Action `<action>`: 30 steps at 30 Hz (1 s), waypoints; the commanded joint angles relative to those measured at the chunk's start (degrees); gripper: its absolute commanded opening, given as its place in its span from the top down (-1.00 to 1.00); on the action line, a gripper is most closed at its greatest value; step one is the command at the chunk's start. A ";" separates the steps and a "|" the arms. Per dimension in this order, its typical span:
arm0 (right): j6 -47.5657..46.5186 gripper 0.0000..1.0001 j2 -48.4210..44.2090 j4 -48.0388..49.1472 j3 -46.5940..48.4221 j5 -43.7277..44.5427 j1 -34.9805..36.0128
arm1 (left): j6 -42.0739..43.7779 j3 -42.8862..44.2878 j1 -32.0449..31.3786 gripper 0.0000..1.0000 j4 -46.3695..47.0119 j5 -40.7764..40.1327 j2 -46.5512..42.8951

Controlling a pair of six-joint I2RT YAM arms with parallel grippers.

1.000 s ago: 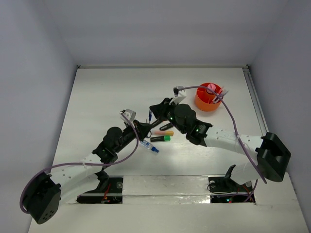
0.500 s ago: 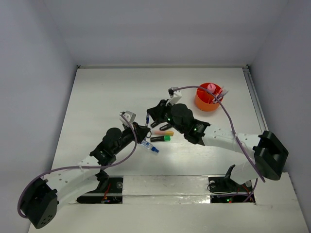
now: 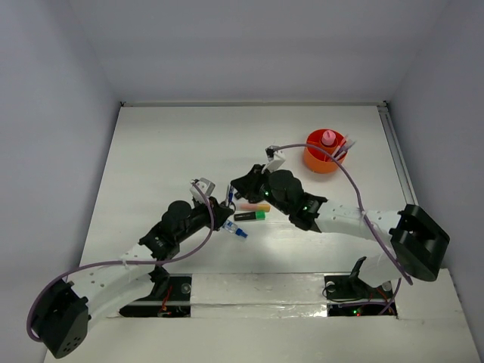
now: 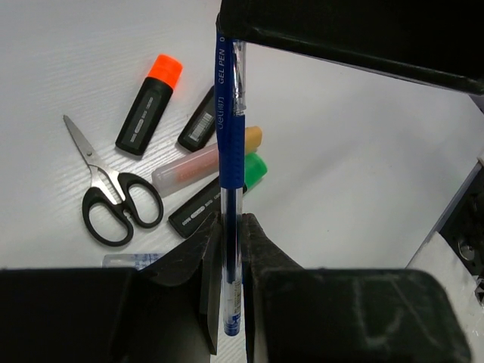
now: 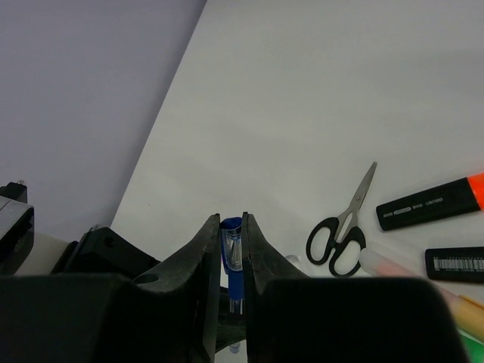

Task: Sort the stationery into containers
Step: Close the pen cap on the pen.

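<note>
White table [image 3: 166,151], grey walls [image 3: 242,53], left claw [image 4: 231,227] and right claw [image 5: 231,227] pinching blue pen [image 4: 229,113]

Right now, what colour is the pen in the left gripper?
Blue pen, clearest in the left wrist view.

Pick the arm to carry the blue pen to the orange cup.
Right. The right hand grips the pen and lies nearer the cup. The left hand, also on the pen, is farther and would likely have to reach past the right arm.
</note>
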 commanded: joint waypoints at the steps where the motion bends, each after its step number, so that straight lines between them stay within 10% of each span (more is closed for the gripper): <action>1: 2.10 1.00 3.50 -10.03 -3.91 -13.70 3.93 | -0.02 2.85 2.02 1.00 16.86 -6.40 -3.40; 18: -2.73 1.00 11.94 -20.12 8.13 -22.85 3.31 | 0.41 2.68 2.02 1.00 15.73 -6.93 -6.21; 30: -1.76 1.00 4.47 -21.09 3.81 -12.76 3.31 | 0.15 1.80 2.02 1.00 19.05 -2.36 -4.37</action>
